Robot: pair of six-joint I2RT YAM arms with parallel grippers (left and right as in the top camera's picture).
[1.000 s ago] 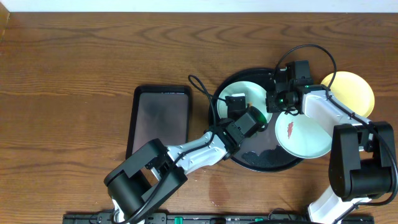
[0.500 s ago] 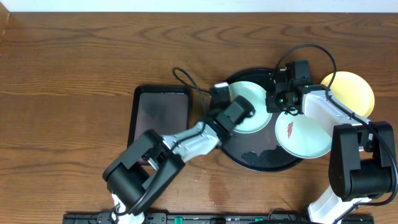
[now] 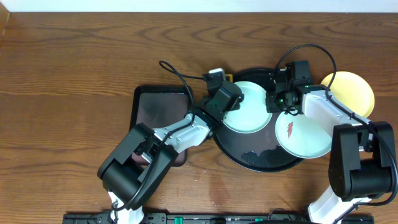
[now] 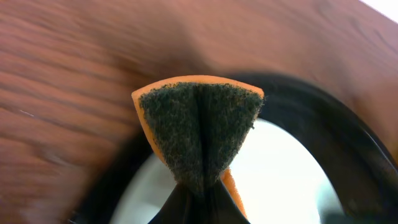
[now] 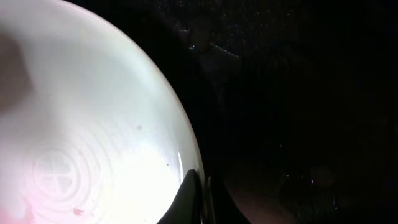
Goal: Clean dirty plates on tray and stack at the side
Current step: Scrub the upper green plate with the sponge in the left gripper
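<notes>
The round black tray (image 3: 261, 158) holds a pale mint-blue plate (image 3: 245, 109) on its left part. A second mint-blue plate (image 3: 305, 140) with a red-brown smear overlaps the tray's right rim. The yellow plate (image 3: 351, 93) lies on the wood at the far right. My left gripper (image 3: 217, 79) is shut on a folded orange and dark green sponge (image 4: 199, 127), above the tray's far-left rim (image 4: 348, 143) and the plate's edge (image 4: 280, 174). My right gripper (image 3: 273, 102) is shut on the second plate's rim (image 5: 93, 124), and the wrist view shows faint pink marks on that plate.
A smaller rectangular black tray (image 3: 158, 115) lies left of the round tray, under my left arm. Cables loop above both wrists. Wet spots show on the round tray's near part (image 3: 255, 154). The tabletop (image 3: 74, 74) is dark brown wood.
My left gripper has moved with the sponge up and to the left, from over the middle of the left plate to the tray's far-left rim. The right arm has not moved.
</notes>
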